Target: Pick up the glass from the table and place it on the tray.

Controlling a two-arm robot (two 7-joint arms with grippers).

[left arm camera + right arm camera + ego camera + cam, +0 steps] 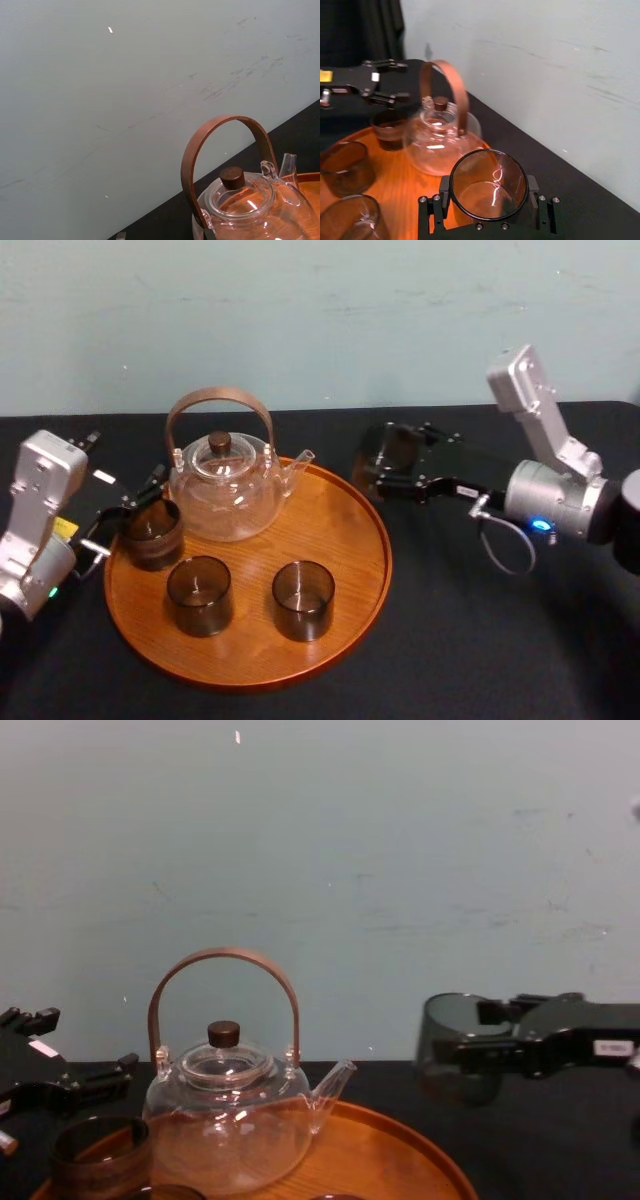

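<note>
glass, the small short tumbler of dark smoky grey-brown see-through material point(385, 462), is lifted clear of the black-clothed desk point(480, 640), clamped upright between the black fingers of the right gripper point(392, 468), which reaches in from the robot's right. in the chest view it hangs in the air above the desk, off to the right of the tray and level with the teapot's body. it sits just outside the far right rim of the large round orange-brown wooden tray point(340, 520), not over its floor. on the tray stands a clear glass teapot with an arched brown handle and a dark knob on its lid point(228, 490), spout pointing towards the held glass. three more smoky tumblers rest on the tray: one at its left edge point(152, 533) and two side by side near the front point(200, 594) point(303, 599). the left gripper point(125, 512) sits at the tray's left edge with its fingers spread apart, close by the left tumbler; whether it touches that tumbler cannot be told. a pale blue-green wall point(320, 320) rises behind the desk.
</note>
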